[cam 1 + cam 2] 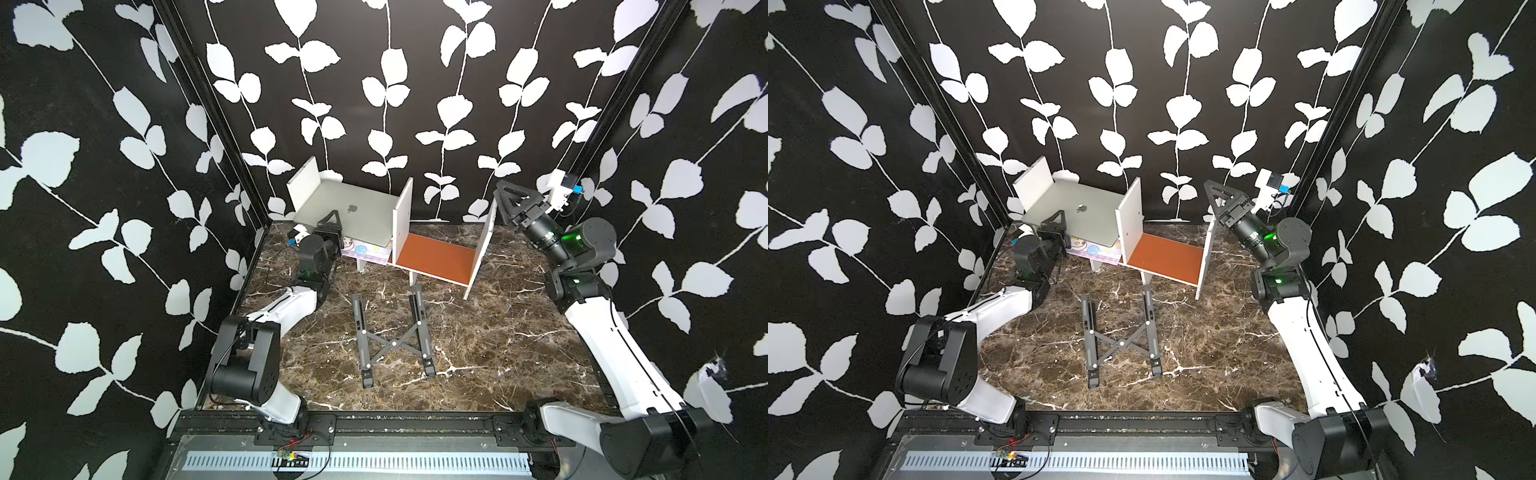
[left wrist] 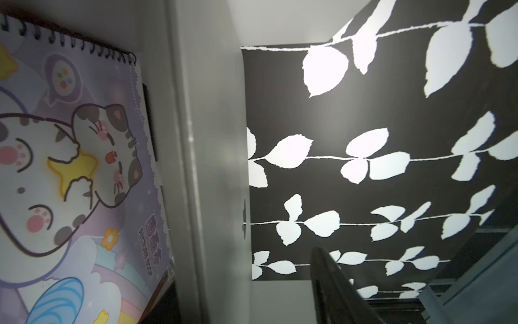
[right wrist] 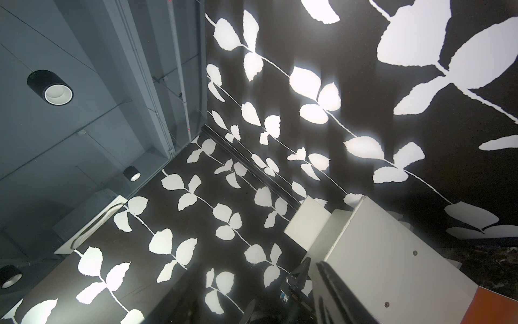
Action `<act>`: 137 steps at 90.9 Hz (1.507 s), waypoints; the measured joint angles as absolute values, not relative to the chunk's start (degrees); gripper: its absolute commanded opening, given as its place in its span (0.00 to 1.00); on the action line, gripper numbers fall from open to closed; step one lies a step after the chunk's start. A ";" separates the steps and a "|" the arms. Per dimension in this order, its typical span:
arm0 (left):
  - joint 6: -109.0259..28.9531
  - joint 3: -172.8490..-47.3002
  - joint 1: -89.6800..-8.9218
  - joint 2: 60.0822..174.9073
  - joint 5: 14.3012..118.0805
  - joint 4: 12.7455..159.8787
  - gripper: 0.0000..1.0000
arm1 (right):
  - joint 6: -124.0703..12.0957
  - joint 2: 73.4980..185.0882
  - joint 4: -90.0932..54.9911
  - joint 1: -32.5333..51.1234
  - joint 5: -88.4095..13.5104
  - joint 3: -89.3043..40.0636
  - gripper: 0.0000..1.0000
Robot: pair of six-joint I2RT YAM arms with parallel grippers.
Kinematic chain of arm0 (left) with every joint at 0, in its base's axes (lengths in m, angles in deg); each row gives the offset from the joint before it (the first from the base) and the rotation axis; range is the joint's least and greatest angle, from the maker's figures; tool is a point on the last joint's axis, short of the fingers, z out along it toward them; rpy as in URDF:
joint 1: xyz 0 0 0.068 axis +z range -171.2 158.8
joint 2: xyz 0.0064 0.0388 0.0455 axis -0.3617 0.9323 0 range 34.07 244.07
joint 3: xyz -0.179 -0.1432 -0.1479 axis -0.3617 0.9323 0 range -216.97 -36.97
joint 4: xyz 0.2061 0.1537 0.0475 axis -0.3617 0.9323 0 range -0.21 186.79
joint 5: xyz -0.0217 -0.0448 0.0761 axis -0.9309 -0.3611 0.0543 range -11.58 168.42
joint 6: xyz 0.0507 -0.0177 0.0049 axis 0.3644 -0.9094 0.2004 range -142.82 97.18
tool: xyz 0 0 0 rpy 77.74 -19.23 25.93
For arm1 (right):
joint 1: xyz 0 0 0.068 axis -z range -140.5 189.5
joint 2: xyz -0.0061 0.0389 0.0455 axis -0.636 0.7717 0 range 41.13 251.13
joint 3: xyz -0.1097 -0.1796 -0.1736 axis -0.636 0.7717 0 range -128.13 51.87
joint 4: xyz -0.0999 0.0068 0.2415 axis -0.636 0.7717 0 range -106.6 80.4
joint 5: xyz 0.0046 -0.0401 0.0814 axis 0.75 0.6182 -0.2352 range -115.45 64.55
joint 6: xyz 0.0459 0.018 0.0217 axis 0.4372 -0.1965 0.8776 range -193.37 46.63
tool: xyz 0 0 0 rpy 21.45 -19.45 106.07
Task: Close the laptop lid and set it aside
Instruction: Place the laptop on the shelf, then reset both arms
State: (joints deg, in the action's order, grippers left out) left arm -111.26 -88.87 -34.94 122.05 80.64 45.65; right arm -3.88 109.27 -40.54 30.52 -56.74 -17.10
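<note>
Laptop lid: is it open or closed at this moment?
Closed. In both top views the laptop lies as one flat slab, with the apple logo facing up; no screen or keys show.

Both top views: bright, even light, sharp, edges bowed. Wrist views: dimmer; white wallpaper leaves [image 3: 308, 81] bloom with glare; notebook [image 2: 70, 168] slightly soft.

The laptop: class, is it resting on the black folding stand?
No, the closed laptop lies in the white shelf's left compartment over the cartoon notebook, while the folding stand sits apart in front.
</note>
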 measured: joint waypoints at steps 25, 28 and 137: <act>-109.69 -86.68 -34.94 117.11 80.75 47.14 0.99 | -3.88 109.01 -40.50 30.52 -56.74 -16.33 0.62; -109.53 -86.27 -34.94 116.43 80.84 47.27 0.99 | -3.88 109.01 -40.50 30.52 -56.74 -16.29 0.62; -40.64 -65.53 -34.87 67.50 98.67 99.99 0.99 | -57.91 77.90 -10.73 30.63 -17.64 13.98 0.94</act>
State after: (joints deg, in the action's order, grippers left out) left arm -40.64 -65.53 -34.87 67.50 98.67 99.99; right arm -57.91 77.90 -10.73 30.63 -17.64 13.98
